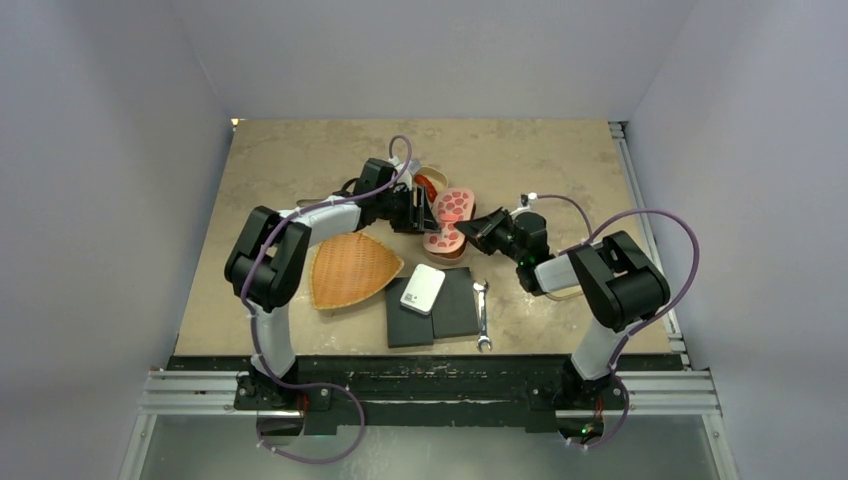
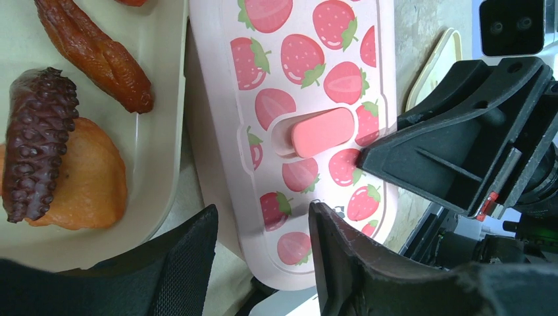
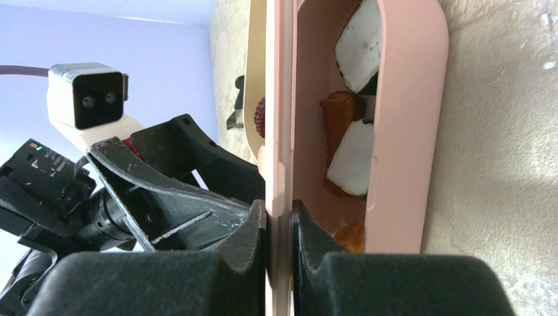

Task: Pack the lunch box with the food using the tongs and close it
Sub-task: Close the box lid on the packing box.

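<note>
Count on the table: one pink lunch box [image 3: 401, 131], one strawberry-print lid [image 2: 309, 66], two cream containers [image 2: 158, 131], one woven basket [image 1: 350, 268], two black mats [image 1: 405, 328], one white case [image 1: 423, 288] and one silver wrench [image 1: 482, 315]. In the lunch box: two white pieces [image 3: 360, 39], one brown piece [image 3: 339, 112], one orange piece [image 3: 349, 237]. In one cream container: one reddish-brown piece [image 2: 99, 56], one dark tentacle piece [image 2: 36, 138], one orange fried piece [image 2: 85, 178], and one red piece [image 2: 131, 2] cut off at the edge.

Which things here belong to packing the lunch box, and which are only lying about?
For the job: lunch box, lid held by right gripper, food, cream tray.
Lying about: basket, wrench, white case, black pads.
</note>
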You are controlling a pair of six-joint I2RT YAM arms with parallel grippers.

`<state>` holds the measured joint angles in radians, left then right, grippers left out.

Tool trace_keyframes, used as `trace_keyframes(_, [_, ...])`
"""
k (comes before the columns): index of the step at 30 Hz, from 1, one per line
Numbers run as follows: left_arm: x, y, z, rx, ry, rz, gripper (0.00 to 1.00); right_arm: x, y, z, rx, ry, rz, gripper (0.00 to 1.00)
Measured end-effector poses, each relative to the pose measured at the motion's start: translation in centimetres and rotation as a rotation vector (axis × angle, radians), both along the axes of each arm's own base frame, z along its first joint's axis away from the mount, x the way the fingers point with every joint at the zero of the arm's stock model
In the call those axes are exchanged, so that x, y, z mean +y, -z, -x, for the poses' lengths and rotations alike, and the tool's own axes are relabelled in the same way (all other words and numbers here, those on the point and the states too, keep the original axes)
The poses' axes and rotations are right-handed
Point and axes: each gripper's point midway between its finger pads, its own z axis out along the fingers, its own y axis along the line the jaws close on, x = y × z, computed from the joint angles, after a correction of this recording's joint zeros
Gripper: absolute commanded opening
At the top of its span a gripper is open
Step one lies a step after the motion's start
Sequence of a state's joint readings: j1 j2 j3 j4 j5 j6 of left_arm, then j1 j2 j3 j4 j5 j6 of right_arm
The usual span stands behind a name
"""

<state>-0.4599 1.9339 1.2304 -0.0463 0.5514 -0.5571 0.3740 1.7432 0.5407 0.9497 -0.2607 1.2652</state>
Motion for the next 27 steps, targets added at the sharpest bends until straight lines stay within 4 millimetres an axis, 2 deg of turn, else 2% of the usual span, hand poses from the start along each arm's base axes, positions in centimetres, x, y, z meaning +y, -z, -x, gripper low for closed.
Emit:
trace_keyframes(8, [0.09,0.62,-0.05,0.01,-0.005,-0.009,0.49,0.06,0.53,-0.52,0.002,0.007,0.003,0.0])
trace_keyframes(27, [0.09,0.57,-0.11,0.008,-0.005,-0.006,0.44,-0.01,0.78,-0.58,0.005,0.027,0.007,0.0])
